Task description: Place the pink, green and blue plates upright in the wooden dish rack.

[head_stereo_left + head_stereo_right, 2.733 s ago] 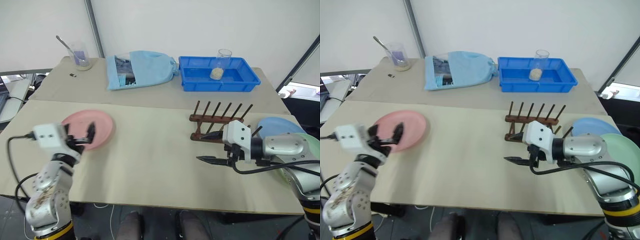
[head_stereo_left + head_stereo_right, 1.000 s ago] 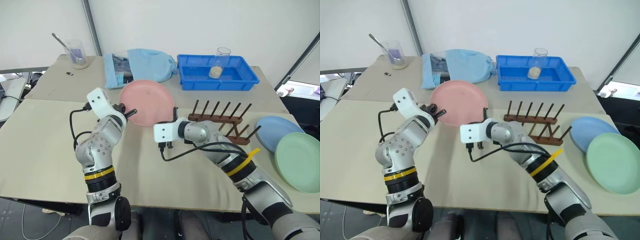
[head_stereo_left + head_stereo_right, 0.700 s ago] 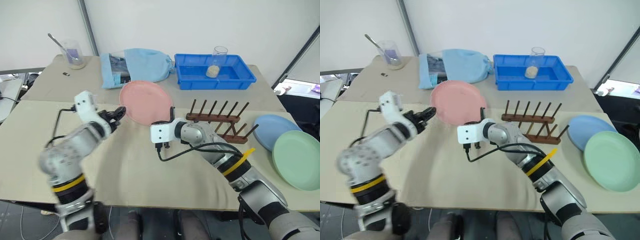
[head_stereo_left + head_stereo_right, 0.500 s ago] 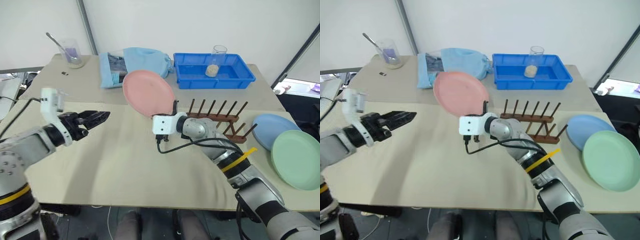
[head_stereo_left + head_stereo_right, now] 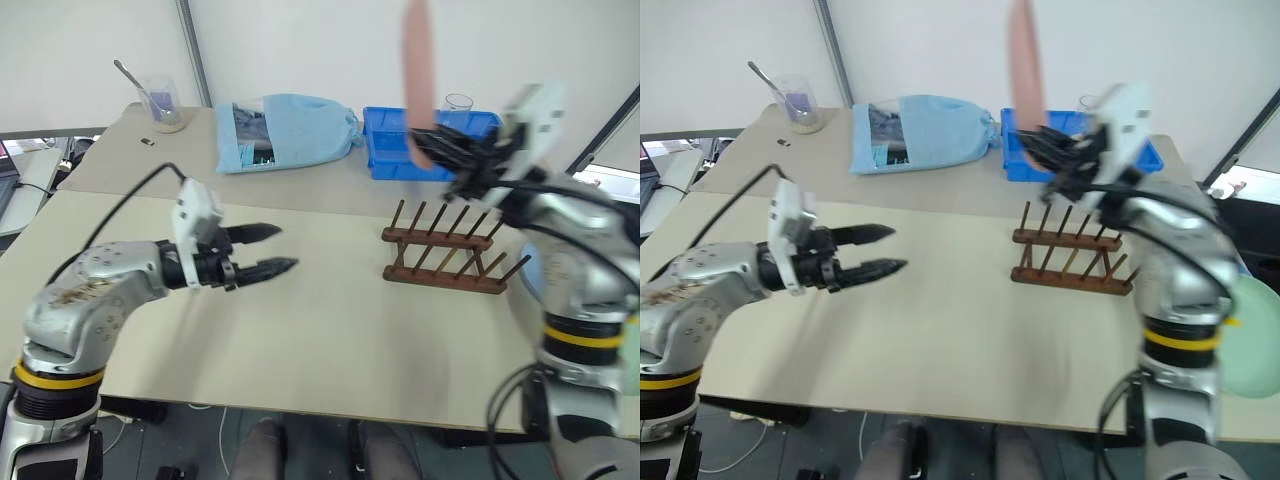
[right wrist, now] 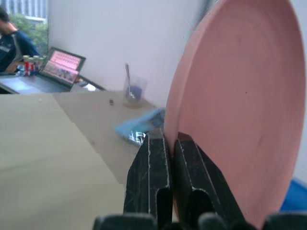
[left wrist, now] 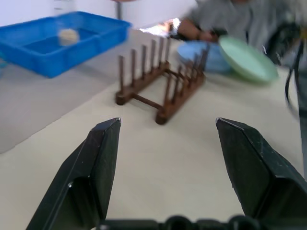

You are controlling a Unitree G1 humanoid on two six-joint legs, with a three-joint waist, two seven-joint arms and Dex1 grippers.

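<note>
The pink plate (image 5: pixel 418 70) stands on edge in the air over the far side of the table, above and behind the wooden dish rack (image 5: pixel 445 250). My right gripper (image 5: pixel 420 142) is shut on the plate's lower rim; the right wrist view shows both fingers (image 6: pixel 152 163) clamped on that rim (image 6: pixel 240 105). Left of the rack, over the table's middle, my left gripper (image 5: pixel 282 249) is open, holds nothing and points at the rack (image 7: pixel 160 81). The blue plate (image 7: pixel 196 50) and the green plate (image 7: pixel 247 60) lie flat beyond the rack's right end.
A deep blue tray (image 5: pixel 385 150) with a glass (image 5: pixel 458 103) sits at the back, behind the rack. A light blue bag (image 5: pixel 290 130) and a beaker with a spoon (image 5: pixel 165 105) stand at the back left. A person (image 7: pixel 225 19) sits beyond the plates.
The left gripper drew back from the pink plate. The right arm swung the plate up and right and turned it on edge above the rack.
</note>
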